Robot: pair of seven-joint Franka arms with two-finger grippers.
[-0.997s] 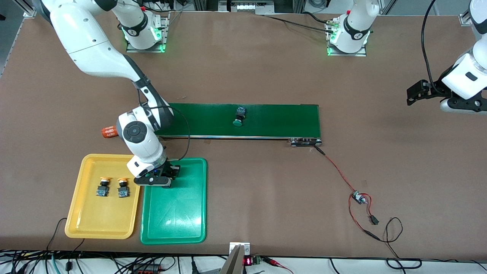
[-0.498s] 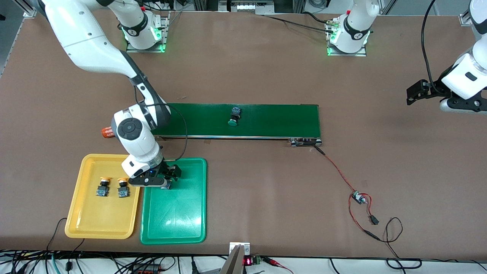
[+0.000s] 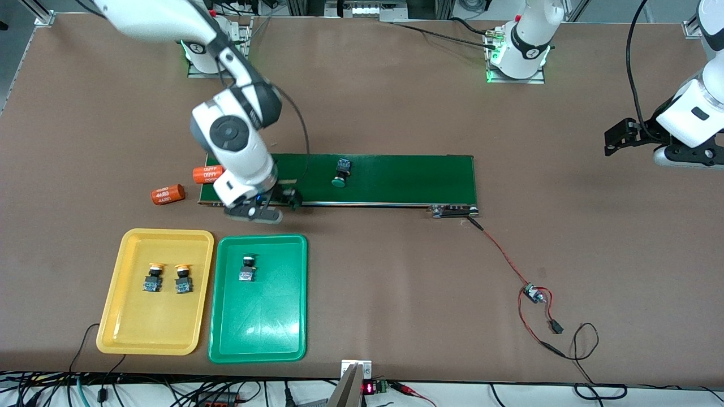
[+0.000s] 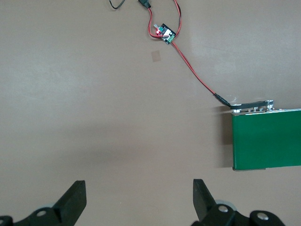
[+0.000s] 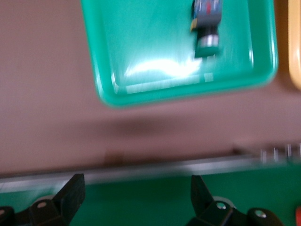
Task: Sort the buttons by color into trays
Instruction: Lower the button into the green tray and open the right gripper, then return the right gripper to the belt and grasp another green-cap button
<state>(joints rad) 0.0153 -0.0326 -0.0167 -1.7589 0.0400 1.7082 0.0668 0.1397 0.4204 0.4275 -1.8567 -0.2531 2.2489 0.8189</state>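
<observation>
Yellow rectangular plastic tray (image 3: 116,316) near the surface's front edge, right arm's end: two yellow-capped push-buttons (image 3: 153,277) (image 3: 182,277) side by side in it. Just beside it, green rectangular plastic tray (image 3: 266,333) with one green-capped push-button (image 3: 247,268) near its edge nearest the belt. Right pincer (image 3: 266,208) over the long dark-green conveyor belt's (image 3: 407,178) front edge, jaws apart, empty. Second green-capped button (image 3: 340,173) lies on the belt. Two orange numbered cylinders (image 3: 167,194) (image 3: 208,174) at the belt's end. Left pincer (image 4: 138,200) waits over bare surface (image 3: 396,102), jaws apart, empty.
</observation>
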